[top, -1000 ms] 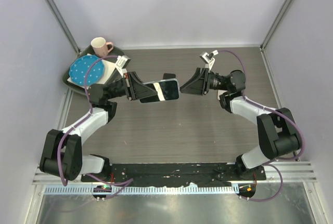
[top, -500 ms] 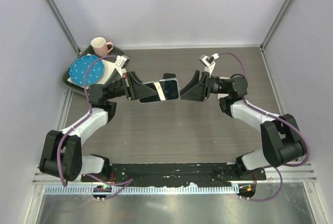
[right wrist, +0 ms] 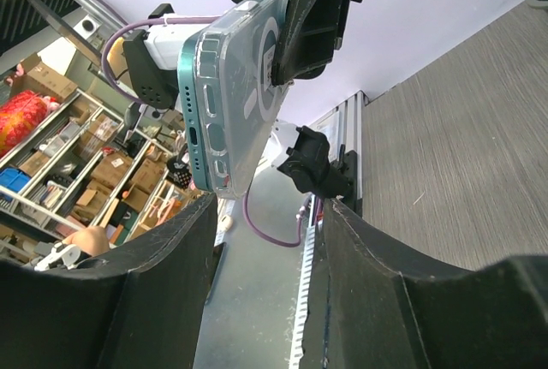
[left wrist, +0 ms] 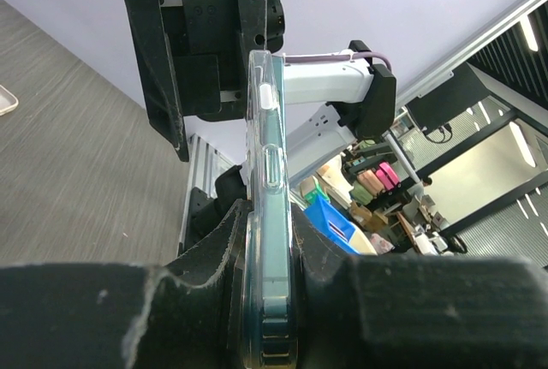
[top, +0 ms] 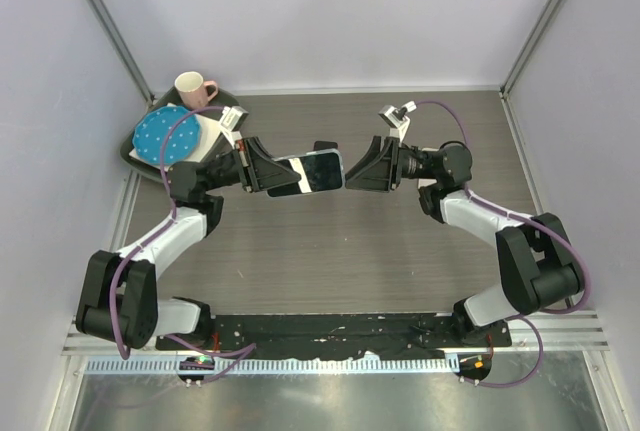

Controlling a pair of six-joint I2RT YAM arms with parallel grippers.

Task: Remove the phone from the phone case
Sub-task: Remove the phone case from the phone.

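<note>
phone (top: 318,171) | long axis left-right | free end facing right gripper (top: 351,175), possibly touching

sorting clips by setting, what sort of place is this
Likely a robotics lab or workshop: a walled test table framed by aluminium posts, with shelves of boxes and bins beyond it in the wrist views.

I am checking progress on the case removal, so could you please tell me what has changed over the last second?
The right pincer has moved slightly towards the front, staying close to the free end of the phone, its jaws open with nothing gripped. The left pincer still clamps the phone's other end in the air; the mug and blue plate have not moved.
</note>
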